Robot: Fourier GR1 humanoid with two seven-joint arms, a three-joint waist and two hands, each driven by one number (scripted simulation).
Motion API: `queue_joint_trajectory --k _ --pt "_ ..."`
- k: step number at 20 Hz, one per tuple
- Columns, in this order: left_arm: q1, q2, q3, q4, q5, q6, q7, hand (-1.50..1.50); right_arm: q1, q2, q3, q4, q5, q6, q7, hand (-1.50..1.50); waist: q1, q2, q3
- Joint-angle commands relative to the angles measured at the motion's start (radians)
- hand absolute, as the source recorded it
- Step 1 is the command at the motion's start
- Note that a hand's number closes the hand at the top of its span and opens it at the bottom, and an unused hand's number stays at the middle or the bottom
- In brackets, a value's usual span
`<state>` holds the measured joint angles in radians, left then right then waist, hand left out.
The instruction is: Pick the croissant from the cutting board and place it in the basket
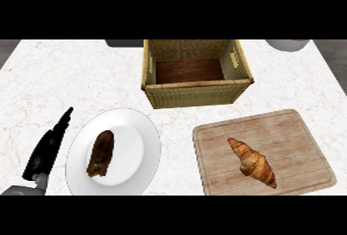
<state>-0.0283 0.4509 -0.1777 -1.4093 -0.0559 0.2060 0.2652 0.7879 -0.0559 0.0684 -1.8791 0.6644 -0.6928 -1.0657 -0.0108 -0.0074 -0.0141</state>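
Note:
A golden-brown croissant [252, 161] lies on the wooden cutting board [298, 137] at the lower right of the counter. The woven basket [196, 92] stands behind it, near the counter's middle back, with a dark wooden bottom and nothing inside. My left hand [46, 149] shows at the lower left edge, its black fingers straight and pointing up, resting beside the white plate and far from the croissant. My right hand does not appear in the head view.
A white plate [132, 133] with a dark brown piece of food [101, 153] sits left of the board. A pale bowl [288, 44] shows at the back right edge, and a dark object [124, 43] at the back.

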Motion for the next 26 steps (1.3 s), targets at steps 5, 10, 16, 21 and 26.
queue_joint_trajectory --k 5,10,16,21,26 --pt "-0.026 -0.020 0.024 0.045 -0.034 -0.023 -0.009 0.00 -0.128 0.053 0.062 0.133 0.093 -0.100 0.026 -1.50 0.008 0.008 0.014" --pt "0.007 -0.027 0.032 0.005 -0.025 -0.048 -0.012 0.00 -0.226 0.053 0.020 0.146 0.202 -0.047 0.161 -1.50 0.016 0.008 0.014" --pt "-0.018 -0.027 0.047 -0.007 -0.052 -0.029 0.020 0.00 -0.332 0.052 -0.020 0.252 0.143 -0.061 0.140 -1.50 0.017 0.007 0.016" --pt "0.047 -0.037 0.052 -0.015 -0.042 -0.061 -0.028 0.00 -0.340 0.052 -0.001 0.206 0.217 -0.053 0.250 -1.50 0.015 0.007 0.014" --pt "0.038 -0.070 0.055 -0.042 -0.105 -0.037 0.014 0.00 -0.479 0.054 -0.052 0.339 0.249 -0.067 0.301 -1.50 0.014 0.007 0.014"
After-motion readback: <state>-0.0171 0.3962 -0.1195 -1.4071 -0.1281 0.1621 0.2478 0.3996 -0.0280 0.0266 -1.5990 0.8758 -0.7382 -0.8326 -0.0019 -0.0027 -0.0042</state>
